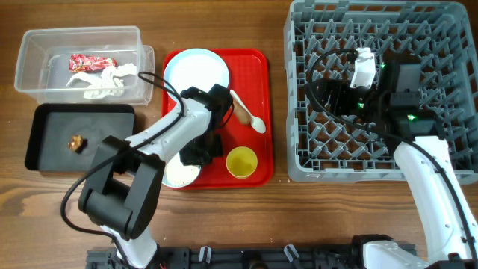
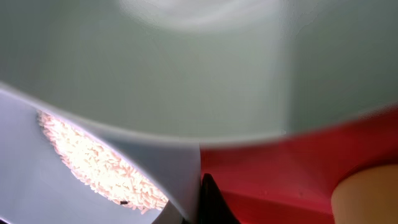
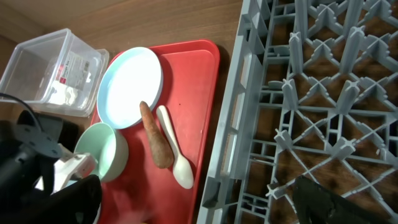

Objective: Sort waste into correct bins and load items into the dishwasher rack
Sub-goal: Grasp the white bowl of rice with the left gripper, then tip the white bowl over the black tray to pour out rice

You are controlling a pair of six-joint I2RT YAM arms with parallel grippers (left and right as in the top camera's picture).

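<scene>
On the red tray [image 1: 258, 82], the left gripper [image 1: 200, 153] is at the green bowl [image 3: 104, 149]; I cannot tell if it grips. At right, the right gripper [image 1: 325, 93] hangs over the rack [image 1: 295, 112], its fingers open.

The serving tray [image 1: 259, 82] is red, the plate [image 1: 196, 71] white, the cup [image 1: 242, 162] yellow, the bowl [image 3: 104, 149] pale green, the stick [image 3: 155, 140] brown, the rack [image 1: 299, 90] grey, the shallow tray [image 1: 52, 123] black, and the counter [image 1: 224, 22] brown wood-grain.

A wooden table [image 1: 45, 217] carries clear tub [image 1: 33, 60], black tray [image 1: 104, 138], red tray [image 1: 254, 67], grey rack [image 1: 358, 173].
</scene>
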